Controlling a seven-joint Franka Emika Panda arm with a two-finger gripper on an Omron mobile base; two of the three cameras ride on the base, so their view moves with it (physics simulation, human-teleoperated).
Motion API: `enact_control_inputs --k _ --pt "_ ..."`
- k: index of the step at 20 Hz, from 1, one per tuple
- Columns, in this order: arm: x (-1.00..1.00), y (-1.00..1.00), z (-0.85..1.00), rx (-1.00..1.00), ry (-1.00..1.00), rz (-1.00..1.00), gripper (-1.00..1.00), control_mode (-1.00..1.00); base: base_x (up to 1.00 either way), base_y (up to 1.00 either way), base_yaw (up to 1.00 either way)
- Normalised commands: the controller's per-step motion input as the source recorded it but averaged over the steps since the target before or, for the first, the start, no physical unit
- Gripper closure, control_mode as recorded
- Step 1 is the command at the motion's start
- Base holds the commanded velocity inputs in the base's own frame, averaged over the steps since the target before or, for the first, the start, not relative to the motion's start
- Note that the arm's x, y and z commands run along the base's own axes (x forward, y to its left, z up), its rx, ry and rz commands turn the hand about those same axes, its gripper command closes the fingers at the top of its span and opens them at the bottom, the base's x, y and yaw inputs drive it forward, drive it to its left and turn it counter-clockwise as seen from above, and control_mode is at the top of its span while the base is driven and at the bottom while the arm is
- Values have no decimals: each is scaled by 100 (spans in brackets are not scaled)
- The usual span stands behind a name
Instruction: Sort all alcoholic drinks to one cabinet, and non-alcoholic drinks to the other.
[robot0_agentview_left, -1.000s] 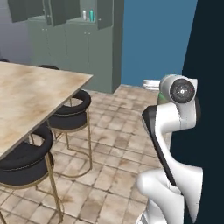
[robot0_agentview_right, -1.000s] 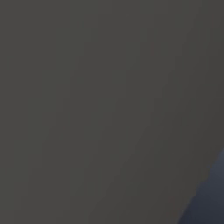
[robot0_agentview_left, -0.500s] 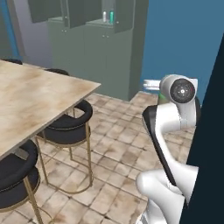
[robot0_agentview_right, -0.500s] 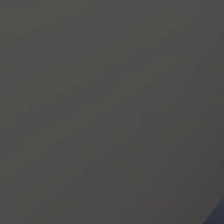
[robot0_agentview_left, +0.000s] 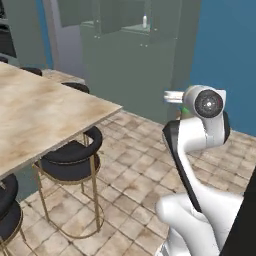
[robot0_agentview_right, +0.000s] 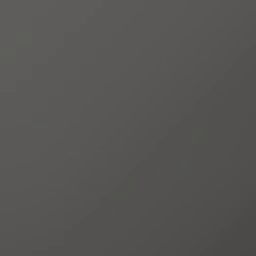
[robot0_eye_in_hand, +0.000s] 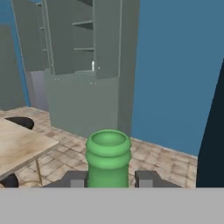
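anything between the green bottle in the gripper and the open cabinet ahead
Nothing visible. The gripper is shut on the green bottle. In the hand view, open tiled floor runs to the cabinet, whose doors stand open. The table and stool sit off to the left.

Stone-topped table (robot0_agentview_left: 40, 115), black stools (robot0_agentview_left: 72, 155)

Even flat rendered light, soft shadows, slight blur; right base view uniformly dark grey.

green bottle (robot0_eye_in_hand: 108, 158): smooth glossy glass; table (robot0_agentview_left: 35, 115): matt marble-like top; stools (robot0_agentview_left: 75, 155): brass-coloured metal legs
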Motion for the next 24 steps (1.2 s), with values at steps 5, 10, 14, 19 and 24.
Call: enact_control_inputs --k 5,10,14,19,24 --pt "0 0 0 0 0 0 100 100 61 -66 35" --pt "0 0 0 0 0 0 100 100 60 -66 35" --pt "0 0 0 0 0 0 100 100 60 -63 35" --pt "0 0 0 0 0 0 100 100 62 -60 35" --pt "0 0 0 0 0 0 100 100 61 -61 36"
